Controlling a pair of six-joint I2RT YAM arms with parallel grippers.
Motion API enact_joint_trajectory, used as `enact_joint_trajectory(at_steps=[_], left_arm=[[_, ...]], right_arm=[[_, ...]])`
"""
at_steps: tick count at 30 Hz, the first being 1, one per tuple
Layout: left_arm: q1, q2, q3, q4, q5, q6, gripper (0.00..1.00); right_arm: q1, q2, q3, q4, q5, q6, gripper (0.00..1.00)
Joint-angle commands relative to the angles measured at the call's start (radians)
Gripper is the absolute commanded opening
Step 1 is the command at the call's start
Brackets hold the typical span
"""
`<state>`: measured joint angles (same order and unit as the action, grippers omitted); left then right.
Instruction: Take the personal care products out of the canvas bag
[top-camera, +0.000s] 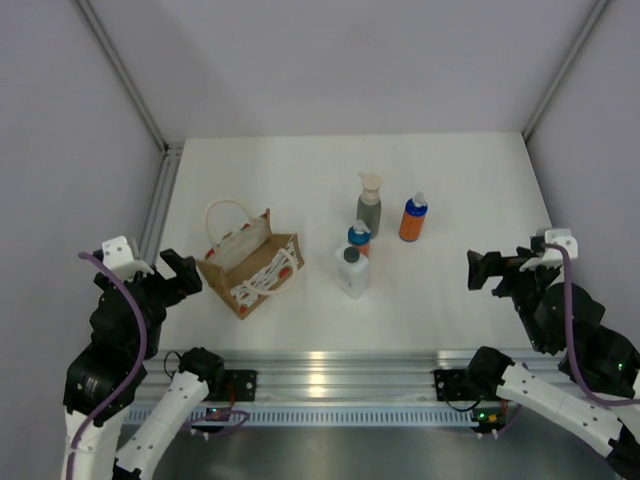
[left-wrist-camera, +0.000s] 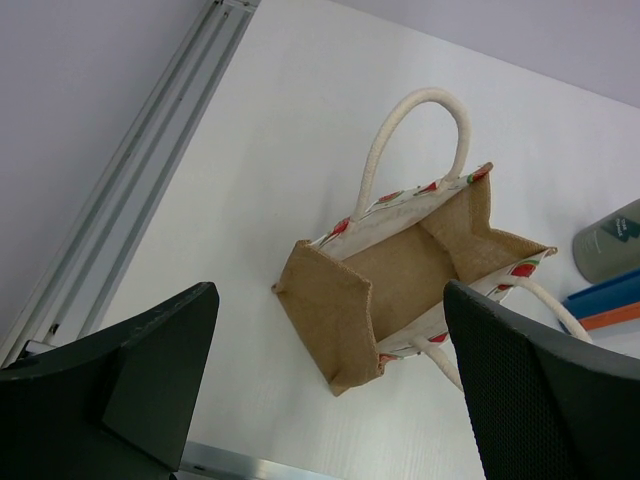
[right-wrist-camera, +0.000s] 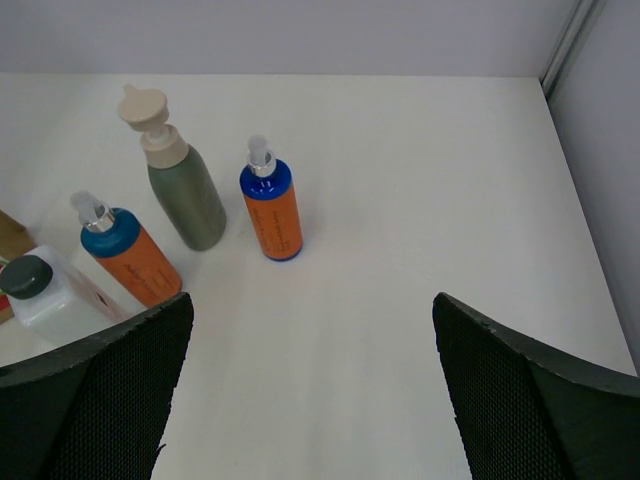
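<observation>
Four items stand on your table (top-camera: 300, 170), right of the upright canvas bag (top-camera: 250, 262) and outside it: grey bottle (top-camera: 369, 207), orange bottle (top-camera: 413, 218), second orange bottle (top-camera: 359, 238), white bottle (top-camera: 352, 272). Left gripper (top-camera: 183, 272), right gripper (top-camera: 482, 270): both spread wide.

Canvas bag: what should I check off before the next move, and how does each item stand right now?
1. Canvas bag interior empty: ok, only bare lining shows.
2. Grey pump bottle, far orange bottle, near orange bottle and white bottle out on the table: ok.
3. All four standing upright: ok.
4. Left gripper open, holding nothing: ok.
5. Right gripper open, holding nothing: ok.
</observation>
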<state>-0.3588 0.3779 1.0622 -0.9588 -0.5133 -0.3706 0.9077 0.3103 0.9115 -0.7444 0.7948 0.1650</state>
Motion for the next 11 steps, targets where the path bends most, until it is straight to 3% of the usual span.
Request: enact_joint_trajectory(at_steps=[1, 11], left_arm=[[0.004, 0.03, -0.004, 0.012, 0.007, 0.004, 0.98], [0.004, 0.052, -0.005, 0.034, 0.001, -0.013, 0.98]], right_arm=[[0.003, 0.032, 0.038, -0.027, 0.009, -0.022, 1.0], [0.0, 0.059, 0.03, -0.027, -0.006, 0.007, 0.99]])
